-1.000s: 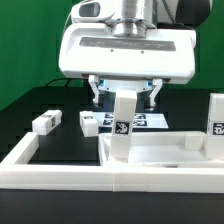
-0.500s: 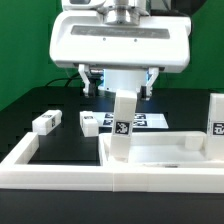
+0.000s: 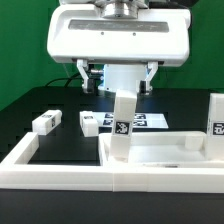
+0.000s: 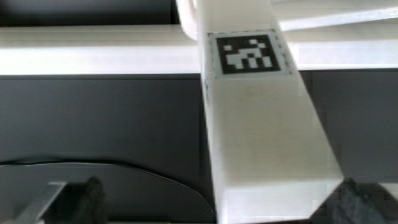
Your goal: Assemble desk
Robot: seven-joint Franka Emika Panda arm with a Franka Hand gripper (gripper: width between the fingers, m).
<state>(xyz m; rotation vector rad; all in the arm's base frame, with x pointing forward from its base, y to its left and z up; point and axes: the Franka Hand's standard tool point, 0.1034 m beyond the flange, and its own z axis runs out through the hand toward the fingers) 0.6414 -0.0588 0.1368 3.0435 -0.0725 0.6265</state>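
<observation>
pincer wide open, holding nothing. In the wrist view its fingertips stand clear on either side of the upright leg, and it hangs just above the leg's top. The leg's tag faces the wrist camera. That leg stands on the tabletop at its corner on the exterior view's left, with a second upright leg at the right end. The tabletop sits right beside the white rim. One loose leg and another loose leg lie on the black table, apart from the tabletop.
</observation>
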